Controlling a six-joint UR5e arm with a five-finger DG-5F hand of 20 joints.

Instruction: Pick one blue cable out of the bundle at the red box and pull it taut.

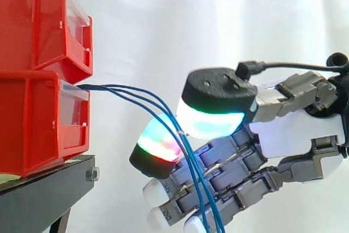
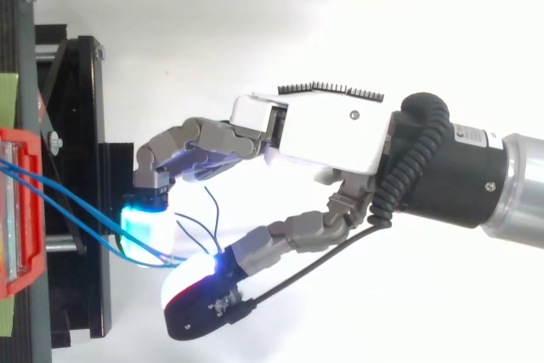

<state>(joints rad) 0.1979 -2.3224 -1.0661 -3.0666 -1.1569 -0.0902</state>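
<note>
The hand (image 1: 294,135) comes in from 3 o'clock in the side view, its fingers curled. Its broad thumb pad (image 1: 210,118), glowing cyan and green, sits above a fingertip pad (image 1: 159,148) that glows red and green. The two pads close on the blue cables (image 1: 136,95), which pass between them. Three strands run side by side there, and I cannot tell whether the pinch catches one strand or all of them. The other fingers, with white tips, curl underneath at about 6 o'clock from the thumb pad. Below the pinch the strands drop toward 5 o'clock, across the front of those fingers, and leave the lower edge of the view.

From the pinch the strands climb toward 10 o'clock in a gentle bow, not a straight line. They end at the clear front of the lower red bin (image 1: 32,124), at 9 o'clock from the hand. A second red bin (image 1: 38,20) is stacked on top of it. Both stand on the black stand (image 1: 43,195), with the white curtain (image 1: 191,15) behind.

In the top view the hand (image 2: 327,138) reaches in from 3 o'clock. The cables (image 2: 76,206) run from the red bin (image 2: 21,278) at the left edge toward 4 o'clock, over the black stand (image 2: 85,125), to the glowing pads.
</note>
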